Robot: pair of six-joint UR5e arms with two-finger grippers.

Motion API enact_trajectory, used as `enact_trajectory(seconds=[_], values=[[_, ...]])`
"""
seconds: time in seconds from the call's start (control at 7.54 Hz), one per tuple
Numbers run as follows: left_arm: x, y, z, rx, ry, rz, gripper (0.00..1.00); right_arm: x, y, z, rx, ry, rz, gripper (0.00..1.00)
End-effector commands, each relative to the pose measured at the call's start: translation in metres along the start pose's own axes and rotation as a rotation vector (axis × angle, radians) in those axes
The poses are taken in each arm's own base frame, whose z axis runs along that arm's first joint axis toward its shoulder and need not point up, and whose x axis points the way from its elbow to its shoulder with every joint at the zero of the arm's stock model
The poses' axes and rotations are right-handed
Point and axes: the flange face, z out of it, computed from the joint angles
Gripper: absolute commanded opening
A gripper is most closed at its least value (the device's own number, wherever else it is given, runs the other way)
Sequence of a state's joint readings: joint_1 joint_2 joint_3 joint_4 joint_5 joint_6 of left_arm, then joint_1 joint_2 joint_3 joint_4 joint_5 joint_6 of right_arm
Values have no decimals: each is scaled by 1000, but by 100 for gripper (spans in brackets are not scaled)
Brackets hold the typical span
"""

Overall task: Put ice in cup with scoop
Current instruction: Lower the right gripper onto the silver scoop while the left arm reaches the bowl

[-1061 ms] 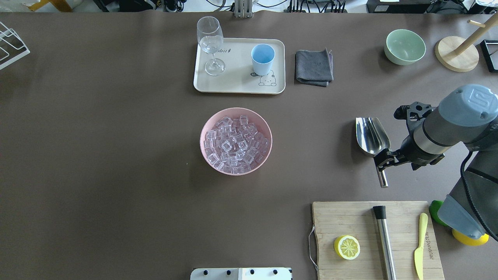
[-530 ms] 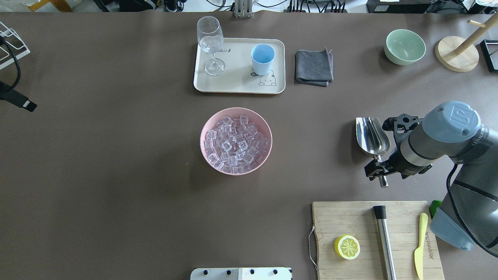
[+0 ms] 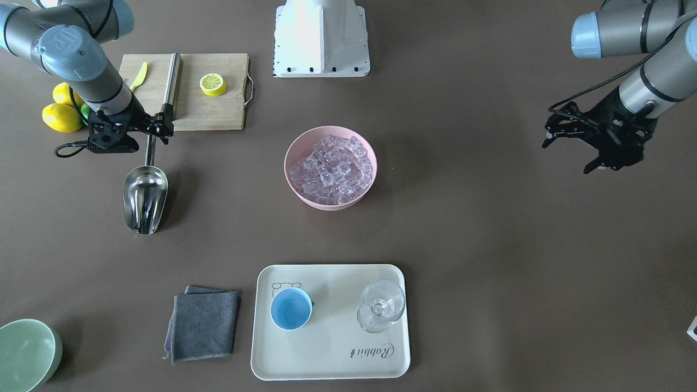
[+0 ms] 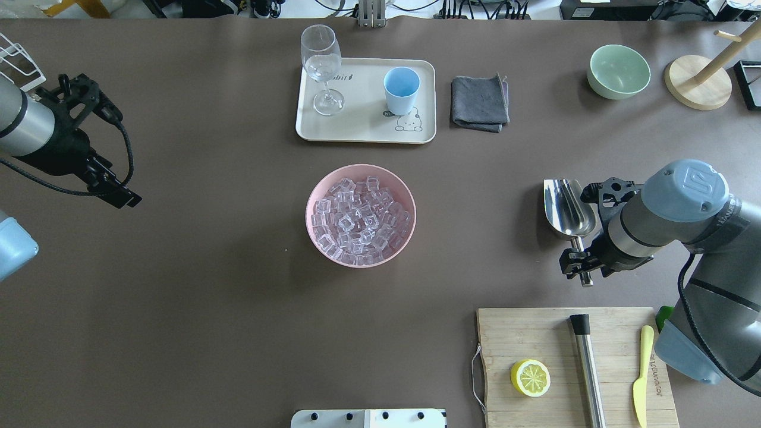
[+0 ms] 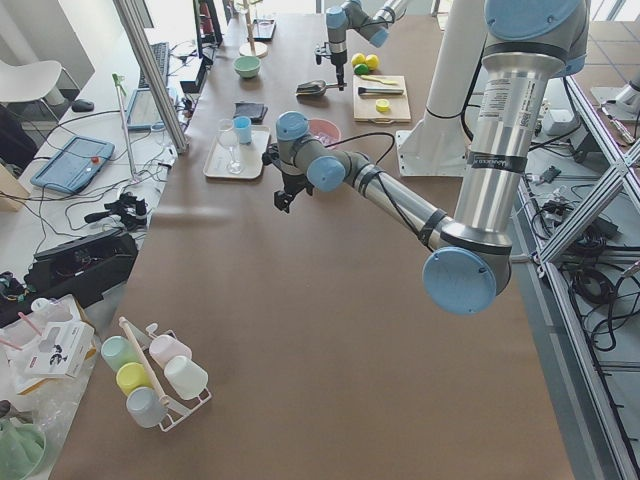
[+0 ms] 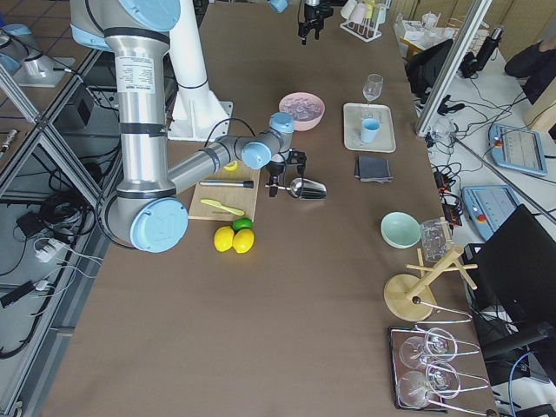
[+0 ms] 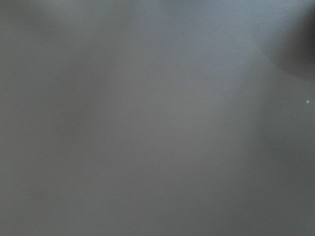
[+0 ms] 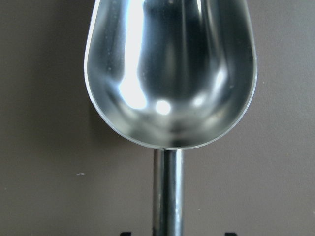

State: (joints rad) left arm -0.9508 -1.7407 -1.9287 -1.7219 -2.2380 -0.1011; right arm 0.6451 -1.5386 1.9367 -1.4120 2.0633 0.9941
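Observation:
The steel scoop (image 4: 569,208) lies on the table at the right, trough away from me, and it also shows in the front view (image 3: 144,196). My right gripper (image 4: 579,261) is low over its handle. In the right wrist view the handle (image 8: 167,196) runs between the two spread fingertips, so the gripper is open around it. The clear ice cubes (image 4: 358,217) fill a pink bowl (image 4: 410,202) at the table's middle. The light-blue cup (image 4: 401,89) stands on a cream tray (image 4: 362,128) behind the bowl. My left gripper (image 4: 116,190) is open and empty at the far left.
A stemmed glass (image 4: 322,65) shares the tray. A grey cloth (image 4: 480,102), a green bowl (image 4: 618,71) and a wooden stand (image 4: 698,80) are at the back right. A cutting board (image 4: 535,333) with a lemon half, a steel rod (image 4: 587,368) and a yellow knife lies front right.
My right gripper has come down and settled over the scoop's handle. My left arm has come into view from the left edge. The scoop, bowl and cup have not moved.

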Motion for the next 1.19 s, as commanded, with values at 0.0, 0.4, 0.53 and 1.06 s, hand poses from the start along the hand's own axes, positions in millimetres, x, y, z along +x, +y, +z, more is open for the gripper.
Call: enact_trajectory(seconds=[0.0, 0.4, 0.53, 1.06], values=[[39, -2, 22, 26, 31, 106, 98, 0, -1, 2, 3, -6, 2, 68], [82, -26, 42, 45, 31, 193, 98, -3, -2, 0, 7, -11, 1, 66], [114, -27, 69, 26, 32, 245, 98, -4, -2, -1, 7, -12, 1, 64], [167, -65, 69, 81, -12, 325, 98, -7, -3, -1, 9, -15, -1, 53]])
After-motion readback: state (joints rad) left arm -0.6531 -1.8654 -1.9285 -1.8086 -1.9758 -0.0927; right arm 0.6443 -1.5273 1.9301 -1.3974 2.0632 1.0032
